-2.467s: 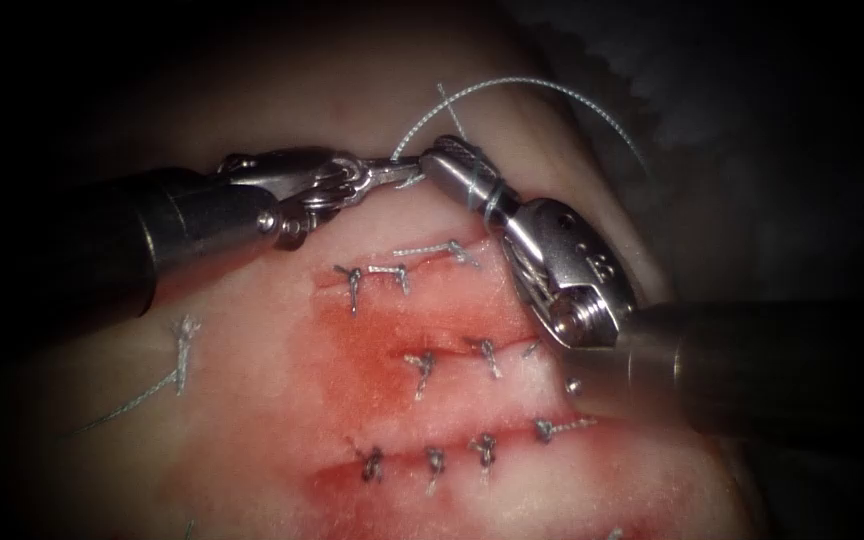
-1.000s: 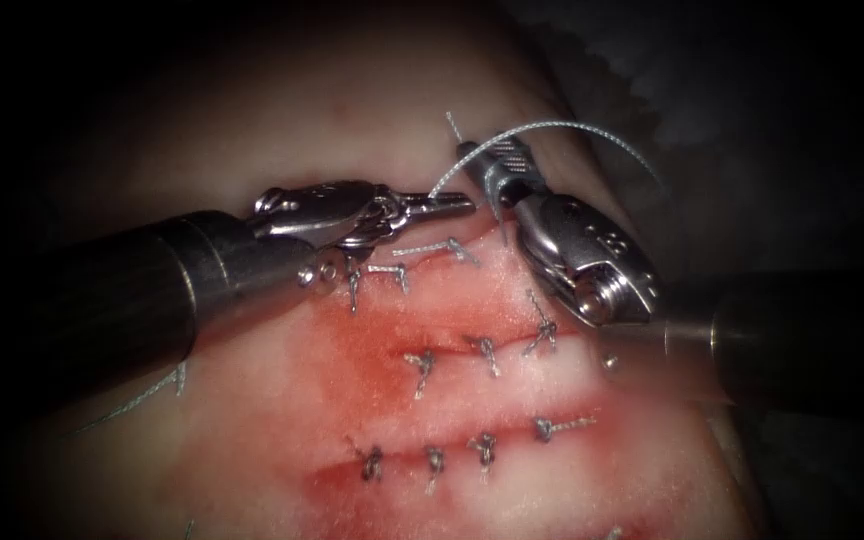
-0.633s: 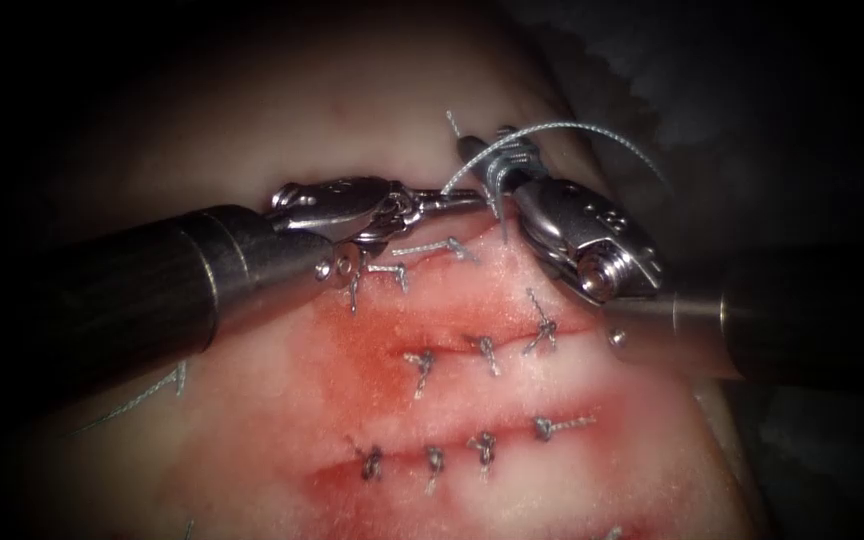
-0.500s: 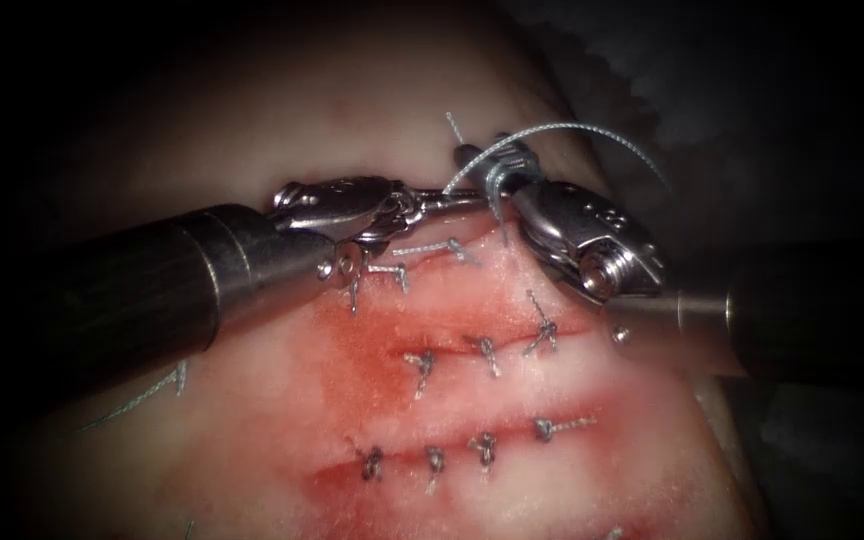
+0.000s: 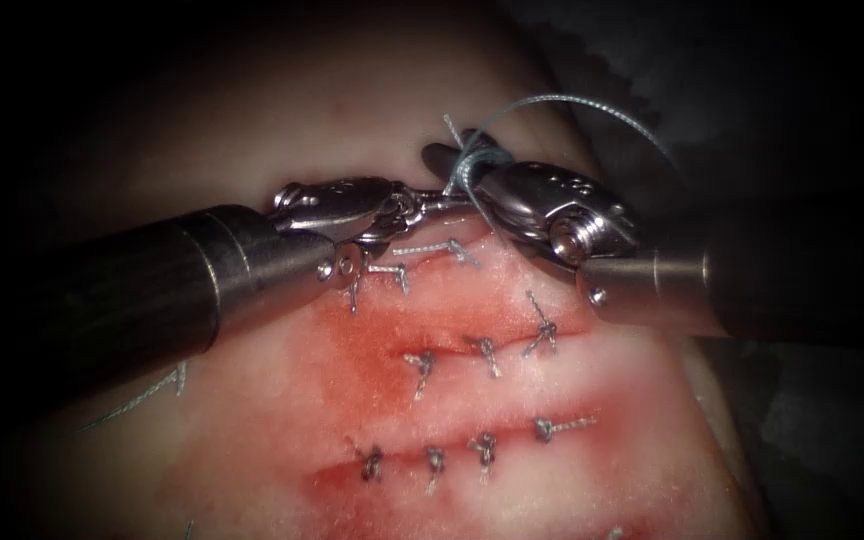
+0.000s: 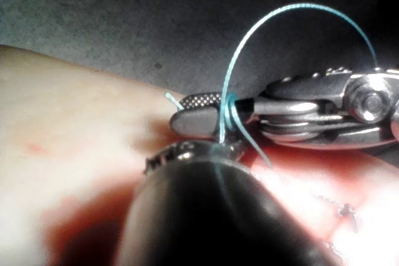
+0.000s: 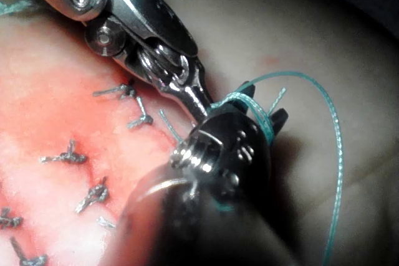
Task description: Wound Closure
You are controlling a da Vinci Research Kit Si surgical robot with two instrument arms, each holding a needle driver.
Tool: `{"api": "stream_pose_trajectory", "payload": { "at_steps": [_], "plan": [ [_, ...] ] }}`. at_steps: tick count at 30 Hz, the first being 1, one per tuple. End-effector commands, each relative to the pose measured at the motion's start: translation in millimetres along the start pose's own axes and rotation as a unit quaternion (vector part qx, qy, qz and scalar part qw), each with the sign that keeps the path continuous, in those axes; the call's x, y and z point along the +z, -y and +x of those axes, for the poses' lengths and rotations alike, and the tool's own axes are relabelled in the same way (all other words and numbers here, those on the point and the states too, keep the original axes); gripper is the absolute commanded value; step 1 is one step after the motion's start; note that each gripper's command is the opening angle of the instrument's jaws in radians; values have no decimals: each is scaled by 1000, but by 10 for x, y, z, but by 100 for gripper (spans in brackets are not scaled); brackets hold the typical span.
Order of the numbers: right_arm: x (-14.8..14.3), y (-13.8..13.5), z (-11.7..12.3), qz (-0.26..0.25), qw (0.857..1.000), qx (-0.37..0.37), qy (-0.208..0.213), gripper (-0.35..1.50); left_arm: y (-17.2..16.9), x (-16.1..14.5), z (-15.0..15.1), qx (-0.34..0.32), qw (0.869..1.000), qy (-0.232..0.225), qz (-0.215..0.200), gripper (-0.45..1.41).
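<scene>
obstacles: left tool (image 5: pixel 447 203) and right tool (image 5: pixel 452 160) tips meet at 12 o'clock, thread (image 5: pixel 467 170) wrapped round right jaws, loop arcing toward 1 o'clock | shafts bar 9 and 3 o'clock | free: tissue (image 5: pixel 572 480) from centre to 6 o'clock, low knotted stitches (image 5: pixel 422 368) there

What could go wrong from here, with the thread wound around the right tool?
The left tool grips the thread, which is looped around the right tool; whether that tool holds anything is unclear.
1. The loops sit close to its tip and might slide off.
2. The short thread end beside the tip is small and easy to miss.
3. The two tools nearly touch and could knock together.
</scene>
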Motion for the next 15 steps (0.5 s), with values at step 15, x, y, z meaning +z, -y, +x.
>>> {"api": "stream_pose_trajectory", "payload": {
  "at_steps": [15],
  "plan": [
    [-17,8,1,-36,999,-24,-10,-35,-3,6,-12,2,1000,-2,1,-45]
  ]
}}
